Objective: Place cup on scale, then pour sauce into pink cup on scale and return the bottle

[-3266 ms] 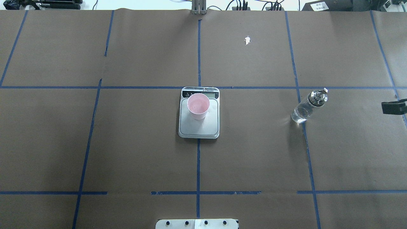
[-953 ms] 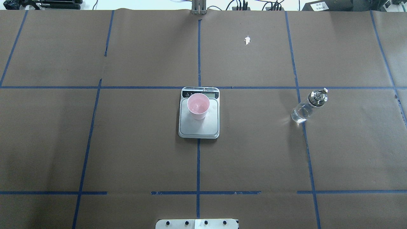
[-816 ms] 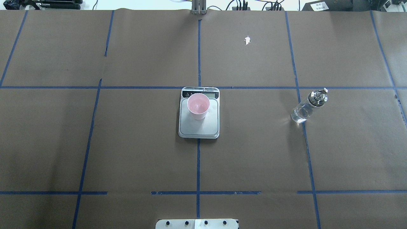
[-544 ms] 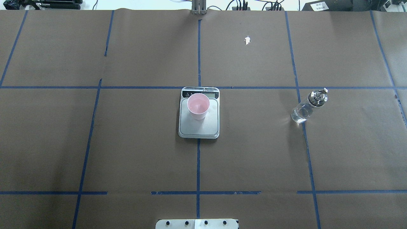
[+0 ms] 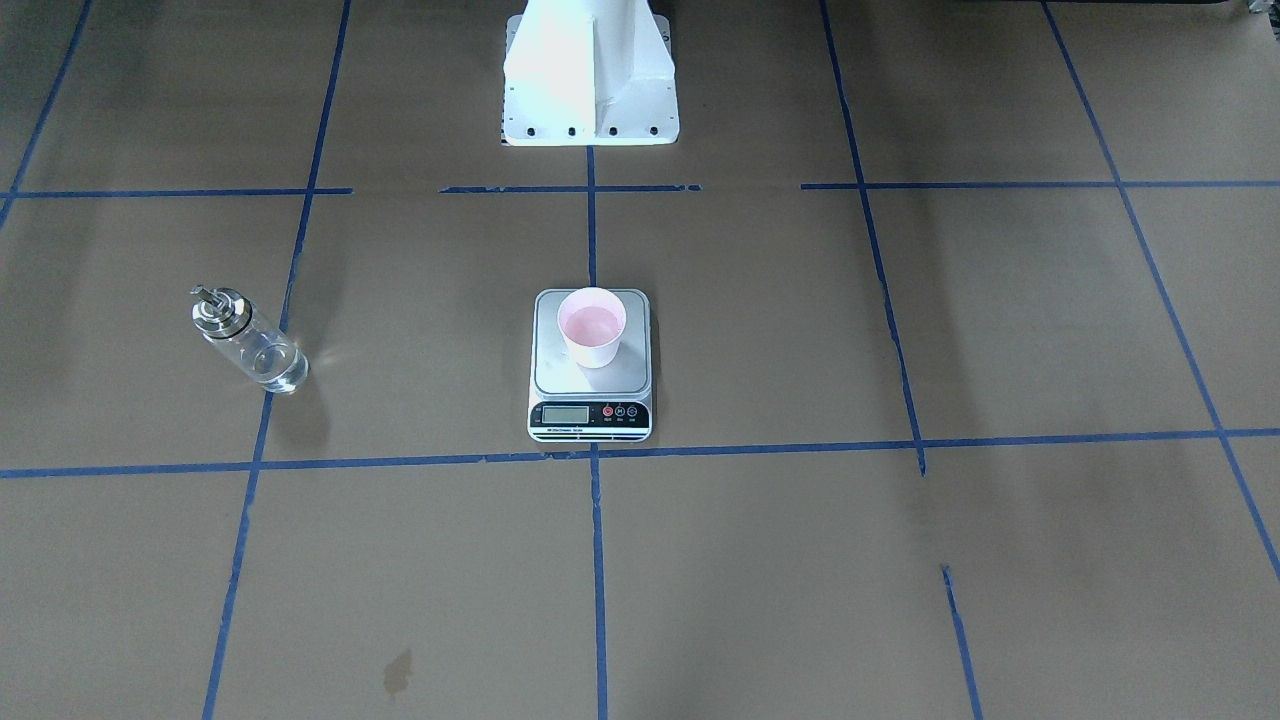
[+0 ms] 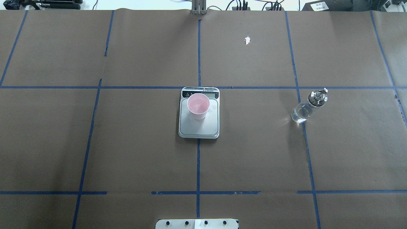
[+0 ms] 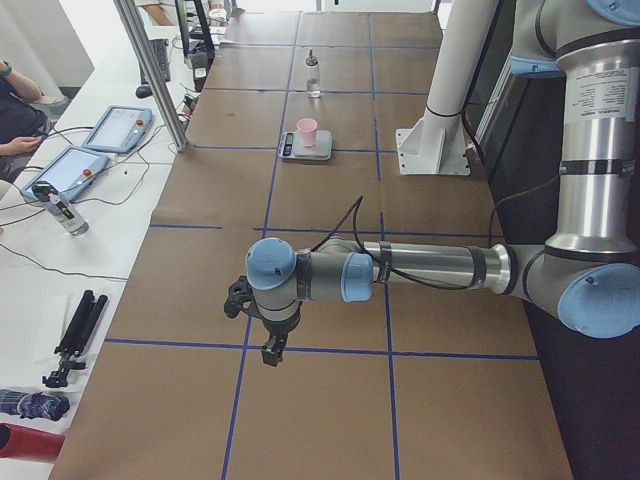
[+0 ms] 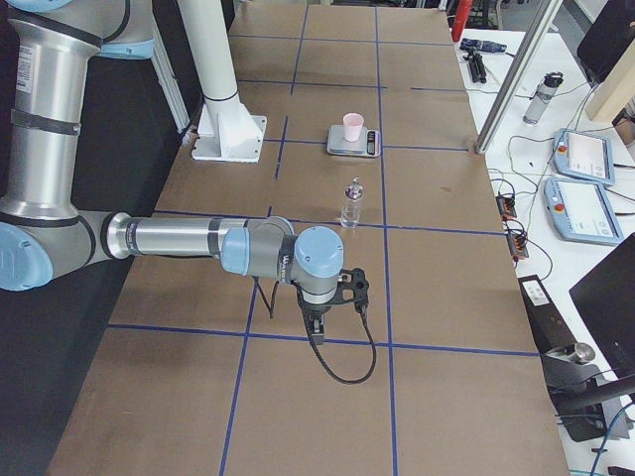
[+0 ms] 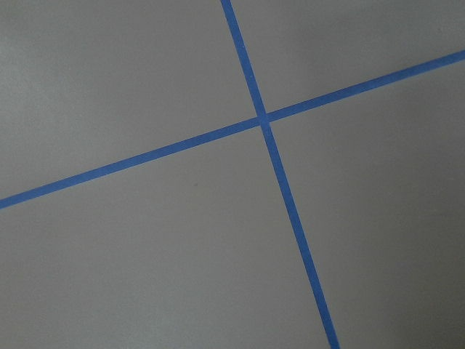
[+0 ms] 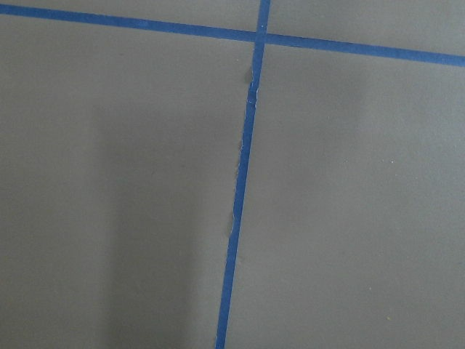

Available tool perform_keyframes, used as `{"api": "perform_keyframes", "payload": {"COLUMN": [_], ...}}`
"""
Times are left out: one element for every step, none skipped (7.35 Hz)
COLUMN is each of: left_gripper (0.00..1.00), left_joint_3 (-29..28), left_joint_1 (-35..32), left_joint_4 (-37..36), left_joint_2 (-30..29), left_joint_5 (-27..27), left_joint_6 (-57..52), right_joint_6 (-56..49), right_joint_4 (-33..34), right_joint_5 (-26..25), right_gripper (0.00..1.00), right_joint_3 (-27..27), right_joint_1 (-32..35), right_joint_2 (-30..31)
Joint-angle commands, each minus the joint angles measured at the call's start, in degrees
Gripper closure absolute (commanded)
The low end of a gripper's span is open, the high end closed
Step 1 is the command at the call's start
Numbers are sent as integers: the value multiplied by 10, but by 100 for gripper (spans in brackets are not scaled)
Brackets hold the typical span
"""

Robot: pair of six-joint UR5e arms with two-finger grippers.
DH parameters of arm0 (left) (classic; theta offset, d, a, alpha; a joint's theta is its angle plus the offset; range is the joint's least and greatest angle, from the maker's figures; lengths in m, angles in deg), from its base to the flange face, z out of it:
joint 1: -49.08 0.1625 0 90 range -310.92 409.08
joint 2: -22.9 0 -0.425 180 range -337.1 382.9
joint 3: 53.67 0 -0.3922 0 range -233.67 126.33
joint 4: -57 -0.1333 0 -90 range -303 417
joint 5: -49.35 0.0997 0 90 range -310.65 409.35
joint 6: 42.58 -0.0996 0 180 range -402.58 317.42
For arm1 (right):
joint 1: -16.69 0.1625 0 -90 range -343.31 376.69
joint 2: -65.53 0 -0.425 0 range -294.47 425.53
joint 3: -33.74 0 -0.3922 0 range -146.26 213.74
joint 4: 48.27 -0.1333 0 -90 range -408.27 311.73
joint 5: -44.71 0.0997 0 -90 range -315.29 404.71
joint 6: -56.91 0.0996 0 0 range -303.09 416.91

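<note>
The pink cup (image 6: 198, 106) stands upright on the back half of the scale (image 6: 198, 128) at the table's middle, also in the front view (image 5: 592, 325). The bottle (image 6: 305, 108) stands upright and alone on the table to the right, with clear sauce (image 5: 268, 365) in its lower part. My left gripper (image 7: 270, 356) shows only in the left side view, far from the scale, over bare paper. My right gripper (image 8: 317, 335) shows only in the right side view, on the near side of the bottle (image 8: 350, 203). I cannot tell whether either is open or shut.
Brown paper with blue tape lines (image 6: 198, 165) covers the table. The robot's white base (image 5: 590, 75) stands at the table's edge in front of the scale. Both wrist views show only paper and tape. Tablets (image 7: 115, 128) and cables lie on a side bench.
The right gripper, at the overhead view's right edge 3.3 s ago, has left that view. Cup, scale and bottle have not moved in the last second.
</note>
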Motion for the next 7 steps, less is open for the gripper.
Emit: {"api": "perform_keyframes", "payload": {"left_gripper": [0, 0, 0, 0, 0, 0, 0], "left_joint_3": [1, -1, 4, 5, 5, 5, 5], "left_joint_1": [0, 0, 1, 1, 1, 1, 1], "left_joint_4": [-2, -1, 0, 4, 4, 2, 2], "left_joint_2": [-2, -4, -5, -5, -6, -10, -11], "left_joint_5": [0, 0, -2, -3, -3, -3, -3], "left_joint_6": [0, 26, 91, 125, 126, 126, 126], "right_joint_6": [25, 35, 37, 37, 45, 61, 62], "right_joint_4": [0, 0, 0, 0, -1, -1, -2], "right_joint_5": [0, 1, 1, 1, 1, 0, 0], "right_gripper": [0, 0, 0, 0, 0, 0, 0], "right_joint_3": [5, 19, 39, 62, 91, 111, 118], "right_joint_1": [-1, -1, -1, -1, -2, -2, -4], "right_joint_2": [-15, -29, -49, -72, -101, -130, -138]}}
